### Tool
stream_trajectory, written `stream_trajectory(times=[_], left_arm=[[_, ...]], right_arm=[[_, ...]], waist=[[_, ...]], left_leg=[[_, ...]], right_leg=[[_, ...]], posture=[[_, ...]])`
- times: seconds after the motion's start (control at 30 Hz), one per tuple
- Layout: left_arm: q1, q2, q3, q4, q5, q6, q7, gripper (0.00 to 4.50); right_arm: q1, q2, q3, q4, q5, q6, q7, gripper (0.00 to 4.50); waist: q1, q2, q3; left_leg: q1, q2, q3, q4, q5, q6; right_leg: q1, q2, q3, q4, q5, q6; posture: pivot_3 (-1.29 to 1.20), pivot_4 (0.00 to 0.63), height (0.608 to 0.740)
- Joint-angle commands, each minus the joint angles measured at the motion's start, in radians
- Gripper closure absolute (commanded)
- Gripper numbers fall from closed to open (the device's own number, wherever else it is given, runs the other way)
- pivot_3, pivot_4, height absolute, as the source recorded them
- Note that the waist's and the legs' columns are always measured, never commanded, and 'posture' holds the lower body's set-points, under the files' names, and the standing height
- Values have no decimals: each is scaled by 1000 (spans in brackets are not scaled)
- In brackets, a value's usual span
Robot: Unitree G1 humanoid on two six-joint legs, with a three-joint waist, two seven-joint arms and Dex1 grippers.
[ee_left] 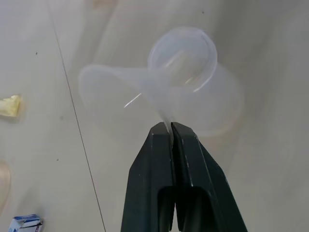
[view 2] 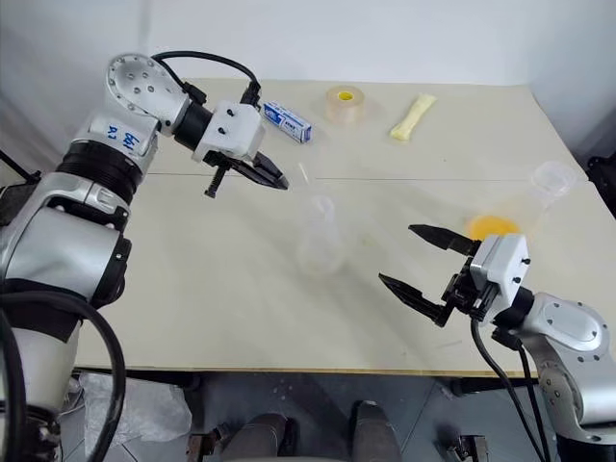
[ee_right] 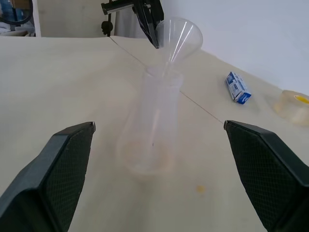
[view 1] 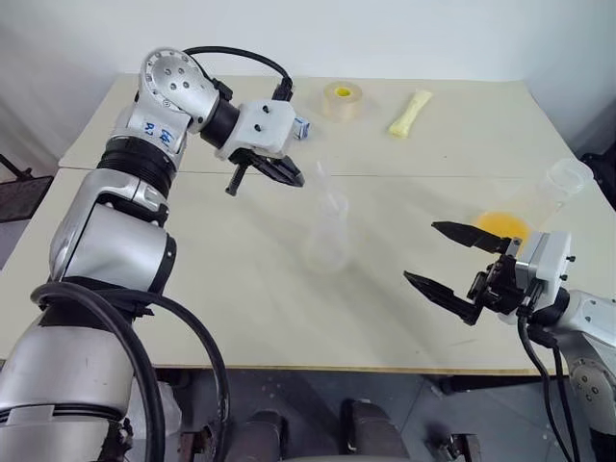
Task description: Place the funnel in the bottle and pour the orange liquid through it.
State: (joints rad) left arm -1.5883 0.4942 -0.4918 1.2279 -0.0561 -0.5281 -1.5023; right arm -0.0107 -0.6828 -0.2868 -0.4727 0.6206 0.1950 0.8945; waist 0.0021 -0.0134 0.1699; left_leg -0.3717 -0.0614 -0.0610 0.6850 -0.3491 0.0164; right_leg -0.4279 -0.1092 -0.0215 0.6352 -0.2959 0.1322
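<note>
Left gripper (ee_left: 170, 126) pinching funnel (ee_right: 178, 36) rim, spout inside bottle (ee_right: 150, 128) mouth. Right gripper (view 1: 452, 260) spread wide, empty, at bottle's four o'clock.

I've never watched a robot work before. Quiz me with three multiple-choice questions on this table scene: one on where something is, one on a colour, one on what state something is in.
1. Where is the funnel?
A. Lying flat on the table
B. Held by its rim with its spout in the bottle
C. Beside the roll of tape

2. What colour is the liquid in the flask near the right gripper?
A. Yellow-orange
B. Blue
C. Green

3. How do the right gripper's fingers stand?
A. Shut on the flask
B. Shut on nothing
C. Wide open, holding nothing

Answers:
1. B: the left gripper pinches the funnel's rim, with the spout at the bottle's mouth.
2. A: a yellow-orange pool shows through the clear flask wall.
3. C: the two black fingers stand far apart with only table between them.
</note>
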Motion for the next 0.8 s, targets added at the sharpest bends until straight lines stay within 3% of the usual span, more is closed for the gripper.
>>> stream_trajectory(times=[0.03,0.43,0.57,0.8], left_arm=[[-52,-14,-17,1,40,-53,-112,4455],[-87,-57,-22,25,140,-120,-112,4455],[-96,-68,2,28,162,-129,-112,3550],[-104,-84,54,32,185,-134,-86,1271]], right_arm=[[-6,10,-7,-36,3,-26,-7,0],[-5,15,-8,-32,-17,-30,-15,0],[-2,14,-12,-30,-20,-32,-15,0],[-6,10,-15,-18,-24,-39,-13,0]], waist=[[0,0,0],[1,0,0],[2,-1,1],[2,-1,1]], left_leg=[[0,0,0,0,0,0],[0,0,1,0,0,1],[0,0,1,0,0,1],[0,0,1,0,0,2]], right_leg=[[0,0,0,0,0,0],[0,0,0,0,0,1],[0,0,0,0,0,1],[0,0,0,0,1,1]], posture=[[0,150,740],[0,150,740],[0,150,740],[0,150,740]])
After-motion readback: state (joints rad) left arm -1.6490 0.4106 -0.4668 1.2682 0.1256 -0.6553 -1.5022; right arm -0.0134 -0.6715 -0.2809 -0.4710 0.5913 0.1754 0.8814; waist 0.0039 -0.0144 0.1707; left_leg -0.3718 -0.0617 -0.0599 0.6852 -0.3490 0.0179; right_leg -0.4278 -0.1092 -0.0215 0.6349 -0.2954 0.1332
